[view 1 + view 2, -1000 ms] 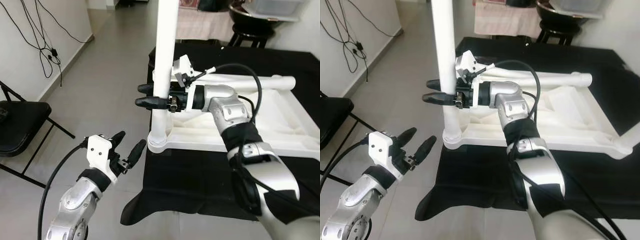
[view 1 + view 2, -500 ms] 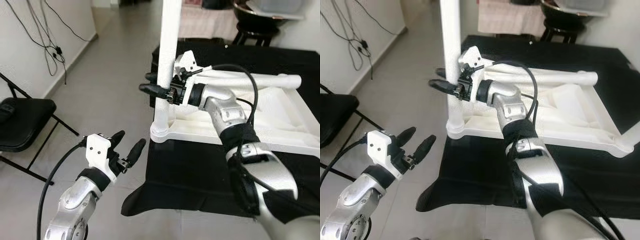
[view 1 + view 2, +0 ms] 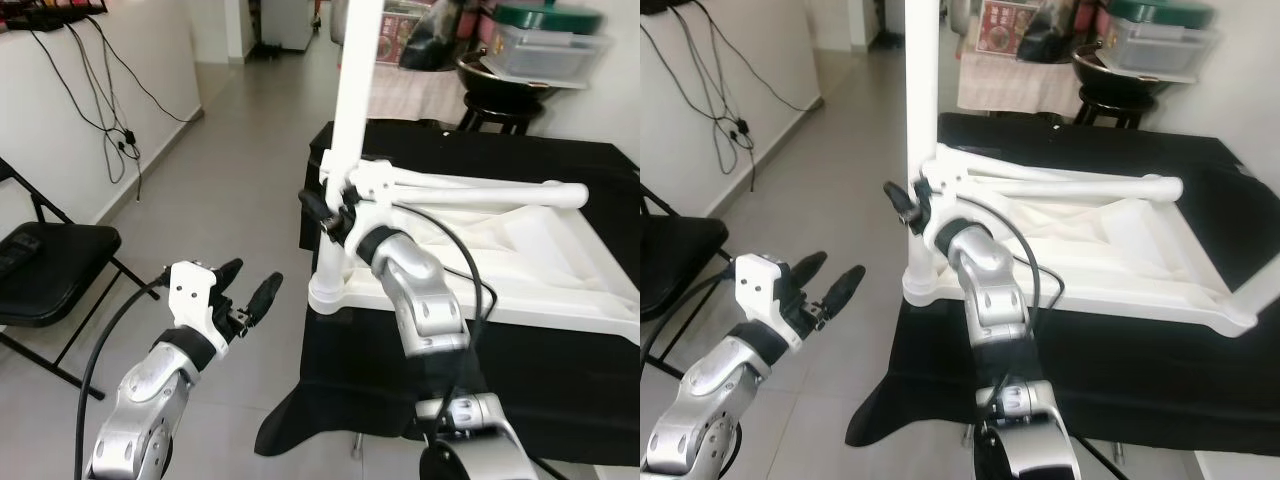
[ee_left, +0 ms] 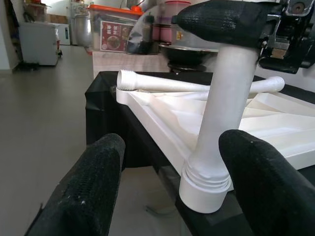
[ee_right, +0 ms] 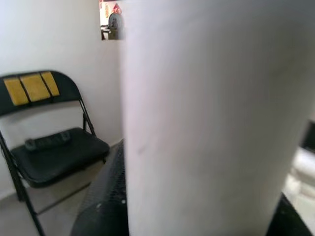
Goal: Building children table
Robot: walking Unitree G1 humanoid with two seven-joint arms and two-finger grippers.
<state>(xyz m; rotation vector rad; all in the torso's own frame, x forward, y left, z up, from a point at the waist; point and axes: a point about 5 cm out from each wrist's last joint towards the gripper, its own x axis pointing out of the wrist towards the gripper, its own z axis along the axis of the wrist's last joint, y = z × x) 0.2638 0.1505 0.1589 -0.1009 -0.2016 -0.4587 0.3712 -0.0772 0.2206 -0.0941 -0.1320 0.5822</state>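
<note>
now the white children's table (image 3: 520, 255) lies upside down on a surface (image 3: 560, 360) draped in black cloth, its underside facing up. one white leg (image 3: 345, 160) stands upright in the socket at the near left corner of the table, rising out of the top of the head views. another white leg (image 3: 480, 190) lies across the far edge of the upturned table.

the right hand (image 3: 325, 212) is at the upright leg, partway up it, with its black fingers closed around the tube; the right wrist view has the leg (image 5: 211, 123) pressed close in front of the lens, with a dark finger showing at each side of it.

the left hand (image 3: 245, 290) hovers over the grey floor (image 3: 230, 130), near the corner of the surface and apart from the leg. its two fingers (image 4: 93, 187) are spread wide and hold nothing; in the left wrist view the base of the leg (image 4: 216, 147) sits between them but farther off.

a black folding chair (image 3: 45, 270) stands by the wall on the left, below hanging cables (image 3: 115, 100). behind the surface are a dark stool (image 3: 495, 95) and storage containers (image 3: 545, 45).
</note>
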